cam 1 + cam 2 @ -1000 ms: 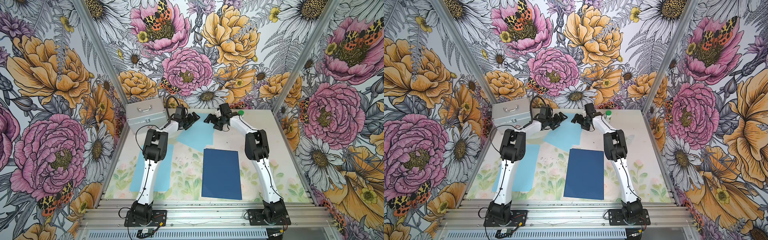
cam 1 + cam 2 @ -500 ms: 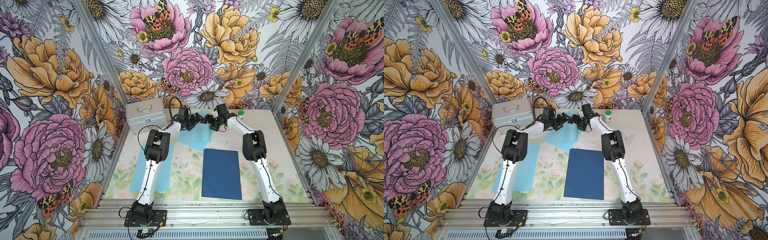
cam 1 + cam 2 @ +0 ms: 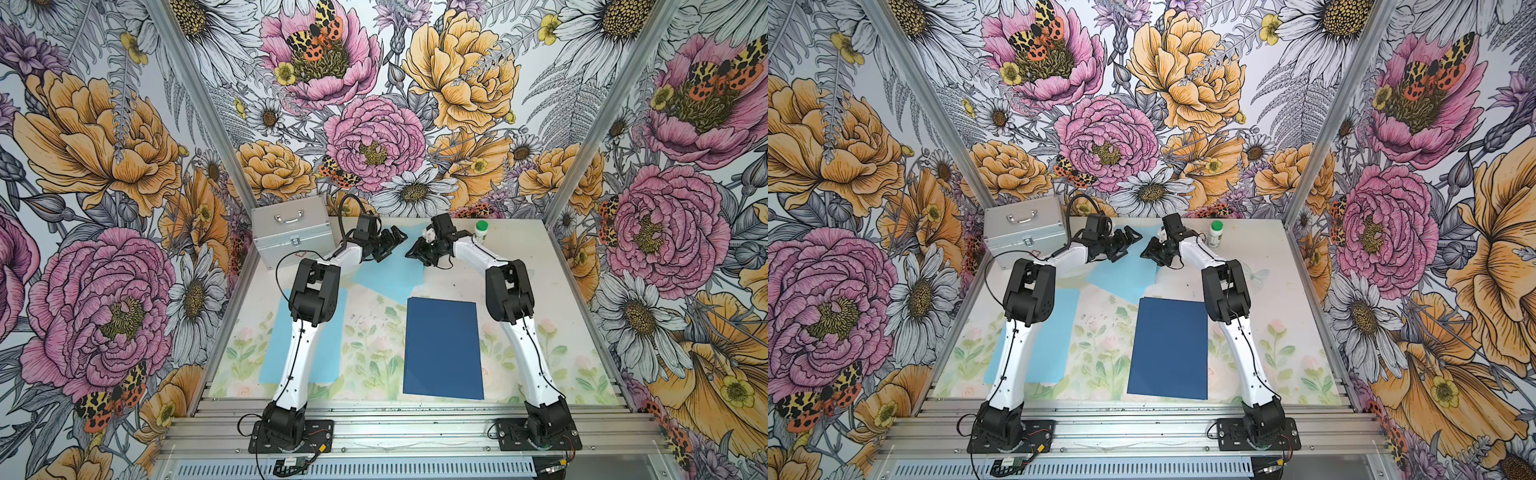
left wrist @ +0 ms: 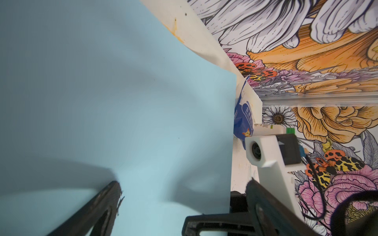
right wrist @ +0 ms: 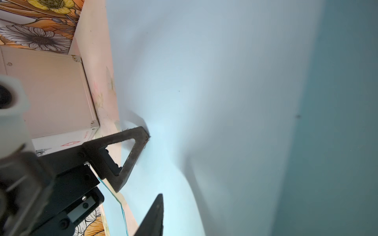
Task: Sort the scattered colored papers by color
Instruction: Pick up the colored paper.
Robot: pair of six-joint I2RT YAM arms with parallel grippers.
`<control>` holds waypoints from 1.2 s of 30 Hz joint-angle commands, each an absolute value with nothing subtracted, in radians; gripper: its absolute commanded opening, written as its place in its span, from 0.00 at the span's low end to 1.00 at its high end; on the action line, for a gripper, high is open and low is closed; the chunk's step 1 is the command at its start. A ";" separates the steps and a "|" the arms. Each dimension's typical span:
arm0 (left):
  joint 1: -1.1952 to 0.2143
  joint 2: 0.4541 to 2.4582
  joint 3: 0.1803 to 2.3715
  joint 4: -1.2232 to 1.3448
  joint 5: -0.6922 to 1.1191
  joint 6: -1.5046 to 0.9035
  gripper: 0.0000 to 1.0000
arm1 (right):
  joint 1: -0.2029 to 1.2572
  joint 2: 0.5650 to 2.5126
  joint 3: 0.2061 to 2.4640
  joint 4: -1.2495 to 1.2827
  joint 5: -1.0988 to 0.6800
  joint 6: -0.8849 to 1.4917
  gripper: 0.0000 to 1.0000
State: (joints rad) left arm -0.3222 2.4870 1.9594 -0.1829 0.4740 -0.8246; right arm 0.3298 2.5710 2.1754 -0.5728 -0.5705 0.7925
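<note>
I'm closing on the tilted light-blue sheet (image 3: pixel 390 274) at the surface's (image 3: pixel 540 291) 12 o'clock: left hand (image 3: pixel 395 245) spread open above it, right hand (image 3: pixel 415 252) half-closed at its edge, hold uncertain; next, pinch firmly and carry it to the other light-blue sheet (image 3: pixel 338 345) at 8 o'clock.

Counted: two light blue papers, a lower-left sheet (image 3: pixel 274 357) and an upper-centre sheet (image 3: pixel 390 272); one navy paper (image 3: pixel 442 349) at centre, single or stacked cannot be told. One silver case (image 3: pixel 291 232); one green-capped bottle (image 3: pixel 481 232); one blue-and-white packet (image 4: pixel 243 118), left wrist view.
</note>
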 commanded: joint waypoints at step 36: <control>-0.268 2.075 1.378 0.045 0.604 -0.858 0.98 | 0.329 2.275 2.327 -1.192 0.174 0.139 0.00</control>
State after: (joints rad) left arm -0.2470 2.1166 1.3781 -0.0700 0.5743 -0.8429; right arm 0.2977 2.3482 2.2997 -1.1198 -0.0231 0.2386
